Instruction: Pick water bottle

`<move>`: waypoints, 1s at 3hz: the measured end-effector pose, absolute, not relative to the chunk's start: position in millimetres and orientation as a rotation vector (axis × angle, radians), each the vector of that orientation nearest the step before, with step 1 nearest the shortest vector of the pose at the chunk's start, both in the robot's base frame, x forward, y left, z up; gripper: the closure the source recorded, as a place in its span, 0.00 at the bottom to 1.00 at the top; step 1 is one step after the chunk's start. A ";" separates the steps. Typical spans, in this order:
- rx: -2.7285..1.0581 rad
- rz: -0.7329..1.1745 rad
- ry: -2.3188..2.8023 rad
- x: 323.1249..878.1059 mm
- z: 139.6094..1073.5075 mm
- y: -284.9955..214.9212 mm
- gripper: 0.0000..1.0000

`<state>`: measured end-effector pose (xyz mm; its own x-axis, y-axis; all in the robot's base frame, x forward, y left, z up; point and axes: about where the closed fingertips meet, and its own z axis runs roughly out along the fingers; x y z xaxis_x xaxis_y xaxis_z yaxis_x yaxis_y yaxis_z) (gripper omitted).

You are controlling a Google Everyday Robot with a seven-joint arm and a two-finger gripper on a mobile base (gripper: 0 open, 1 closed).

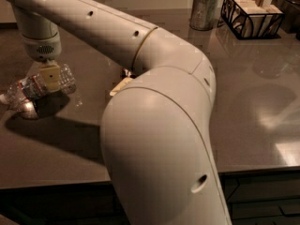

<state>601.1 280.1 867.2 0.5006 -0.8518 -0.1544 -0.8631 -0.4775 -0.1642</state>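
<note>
The water bottle is a clear, crinkly plastic bottle with a red and white label band. It lies sideways at the far left of the dark counter, cap end pointing left. My gripper comes straight down from the wrist above and is closing on the bottle's thick end. One tan finger shows in front of it. The bottle rests on the counter, with its reflection below. My big white arm fills the middle of the view.
A metal cup of sticks and a black wire basket of packets stand at the back right. A small tan object peeks out behind my arm. The counter's front edge runs along the bottom.
</note>
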 end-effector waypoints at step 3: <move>-2.453 0.160 1.222 589.9 973.5 228.1 1.00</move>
<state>589.9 228.1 973.5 0.6124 -0.7423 -0.2720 -0.7872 -0.5414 -0.2953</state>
